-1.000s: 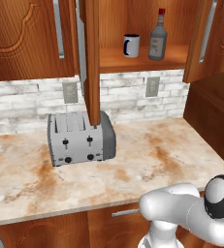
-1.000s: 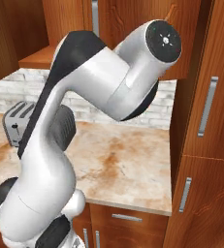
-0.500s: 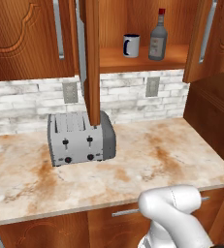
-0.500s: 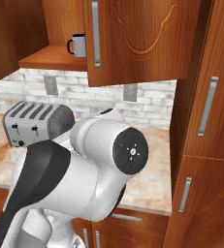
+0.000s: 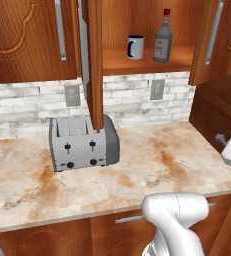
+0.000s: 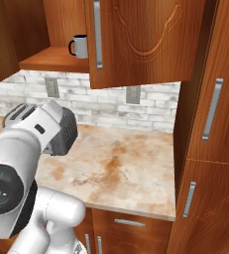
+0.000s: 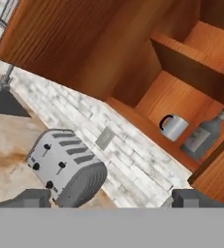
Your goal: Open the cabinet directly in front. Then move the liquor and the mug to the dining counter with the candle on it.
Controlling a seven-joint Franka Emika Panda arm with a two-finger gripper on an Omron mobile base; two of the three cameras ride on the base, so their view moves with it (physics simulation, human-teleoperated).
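While the cabinet (image 5: 137,30) stands with both doors swung wide, its lower shelf carries the mug (image 5: 135,46) and the liquor (image 5: 163,37) side by side, close together but apart, the mug to the left of the bottle in the left base view. Both stand upright, the mug's dark handle turned to the left. In the hand view, which is rolled, the gripper (image 7: 111,199) shows as two dark fingertips (image 7: 31,198) at the bottom edge, spread far apart with nothing between them, so the fingers are released and hold nothing. From that view the mug (image 7: 173,127) and the liquor (image 7: 204,136) sit well above and somewhat to the right of the gap between the fingertips, far from both, on the wooden shelf inside the cabinet (image 7: 181,92). A silver toaster (image 7: 67,166) lies much nearer the fingers, just above the left tip, standing on the marble-look worktop (image 5: 137,165) against a white brick backsplash (image 5: 32,107). In the left base view the toaster (image 5: 82,142) sits under the edge of the open left door, well below the shelf. The right base view shows the mug (image 6: 79,46) on the shelf's left part, with the open right door (image 6: 141,39) covering the space beside it, and the arm's white body low at the left.
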